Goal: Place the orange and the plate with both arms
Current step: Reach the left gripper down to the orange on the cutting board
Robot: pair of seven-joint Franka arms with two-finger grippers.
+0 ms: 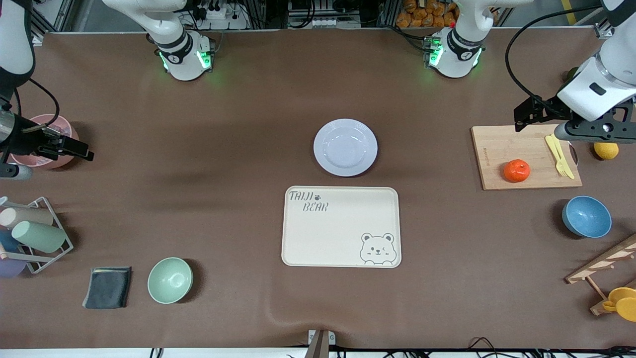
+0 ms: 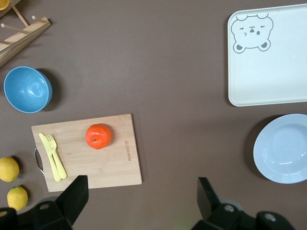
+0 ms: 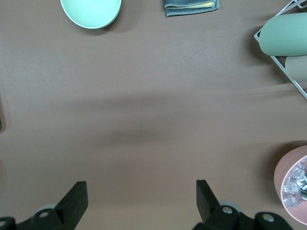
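Both tools hang apart from the task's things. From the front, the left tool [image 1: 526, 115] is over the edge of the wooden cutting board [image 1: 497, 149] at the left arm's end of the brown worktop [image 1: 198, 149], its fingers spread and holding nothing. The right tool [image 1: 74, 148] hangs over the pink bowl [image 1: 37, 122] at the right arm's end. The orange [image 1: 516, 170] sits on the board, beside a yellow fork and knife [image 1: 559, 155]. The plate [image 1: 345, 147] lies mid-worktop, just beside the bear-print tray [image 1: 341, 226], which is nearer the camera. Cables and a crate of bread rolls [image 1: 427, 12] show past the worktop's edge.

Left wrist view: the left tool's fingers [image 2: 74, 196] stand wide apart, over the board's edge; the orange [image 2: 98, 136] rests on the board [image 2: 115, 158], the plate [image 2: 283, 148] well apart.

Right wrist view: the right tool's fingers [image 3: 76, 199] are spread wide over bare, faintly creased worktop [image 3: 144, 120], with a green bowl [image 3: 91, 12] and grey cloth [image 3: 192, 5] near.
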